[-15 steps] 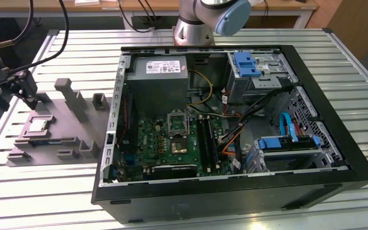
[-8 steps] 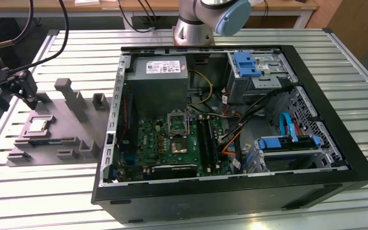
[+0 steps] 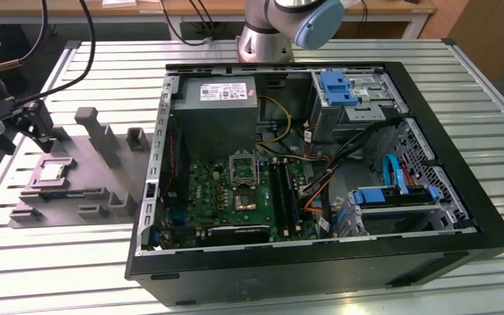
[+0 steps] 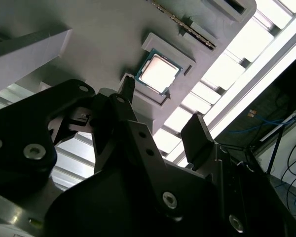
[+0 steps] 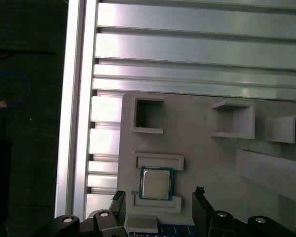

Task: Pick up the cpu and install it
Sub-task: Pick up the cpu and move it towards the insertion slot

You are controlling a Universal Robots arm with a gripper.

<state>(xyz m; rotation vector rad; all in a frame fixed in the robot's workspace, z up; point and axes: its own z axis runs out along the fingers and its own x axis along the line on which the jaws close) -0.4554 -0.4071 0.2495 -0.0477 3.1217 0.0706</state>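
Misalignment is judged the chief risk: the gripper (image 5: 159, 193) is poised with its fingers (image 5: 203, 210) spread apart, and were they closed off-centre, the cpu (image 5: 156, 183) could be tipped or jammed against the raised walls of its recess (image 5: 158, 161) in the grey tray (image 5: 212, 163). The cpu is seen lying flat there, beneath the gap between the fingers and touched by neither. Beyond, well apart, the open computer case (image 3: 322, 262) is found.

We see a silver slatted aluminium table (image 3: 60, 262) carrying everything. Directly on it: a grey plastic tray with raised blocks (image 3: 81, 174) toward the exterior view's left, an open black metal computer case (image 3: 322, 269) just beside it, and a grey cylindrical robot arm base (image 3: 265, 42) behind the case.
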